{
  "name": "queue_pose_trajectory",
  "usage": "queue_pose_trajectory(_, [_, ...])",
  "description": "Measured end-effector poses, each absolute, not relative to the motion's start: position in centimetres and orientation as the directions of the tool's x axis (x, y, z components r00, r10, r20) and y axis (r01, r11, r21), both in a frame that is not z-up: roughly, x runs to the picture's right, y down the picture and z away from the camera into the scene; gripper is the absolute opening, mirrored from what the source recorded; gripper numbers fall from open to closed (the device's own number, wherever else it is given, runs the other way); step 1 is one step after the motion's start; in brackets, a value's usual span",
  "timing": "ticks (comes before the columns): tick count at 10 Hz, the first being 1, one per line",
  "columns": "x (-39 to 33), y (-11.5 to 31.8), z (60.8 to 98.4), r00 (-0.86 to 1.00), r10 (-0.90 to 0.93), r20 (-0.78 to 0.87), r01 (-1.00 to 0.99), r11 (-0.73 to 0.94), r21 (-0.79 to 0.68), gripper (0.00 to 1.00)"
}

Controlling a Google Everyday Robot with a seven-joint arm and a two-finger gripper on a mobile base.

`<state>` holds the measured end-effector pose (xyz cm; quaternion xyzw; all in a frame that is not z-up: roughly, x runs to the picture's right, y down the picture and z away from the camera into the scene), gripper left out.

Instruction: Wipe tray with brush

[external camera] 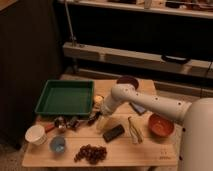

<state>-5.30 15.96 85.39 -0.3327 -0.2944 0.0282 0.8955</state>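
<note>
The green tray (65, 98) lies on the left half of the wooden table, with nothing in it. Just off its front right corner a dark finger of my gripper hangs over the table. My white arm reaches in from the right and bends down to that spot. My gripper (96, 117) hangs low, close to the tray's corner. I cannot tell whether gripper and brush touch.
A metal scoop with a red handle (54, 126), a white cup (35, 134), a small blue bowl (57, 145) and grapes (90, 153) sit at the front left. A black block (113, 132), a banana peel (134, 131), an orange bowl (161, 125) and a dark bowl (127, 81) are to the right.
</note>
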Motion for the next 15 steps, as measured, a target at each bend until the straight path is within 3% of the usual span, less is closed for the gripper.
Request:
queue_pose_trajectory(4, [-5.7,16.4,86.4,0.842,0.220,0.492,0.174,0.753,-0.634,0.28])
queue_pose_trajectory(6, [-5.8,16.8,86.4,0.854,0.188,0.486,0.198,0.745,-0.637,0.15])
queue_pose_trajectory(10, [-6.4,17.3,85.5,0.864,0.117,0.489,0.255,0.737,-0.626,0.14])
queue_pose_trajectory(12, [-6.6,15.9,83.3,0.855,0.121,0.504,0.254,0.749,-0.611,0.14])
queue_pose_trajectory(15, [-5.1,12.4,76.9,0.840,0.118,0.529,0.259,0.771,-0.582,0.14])
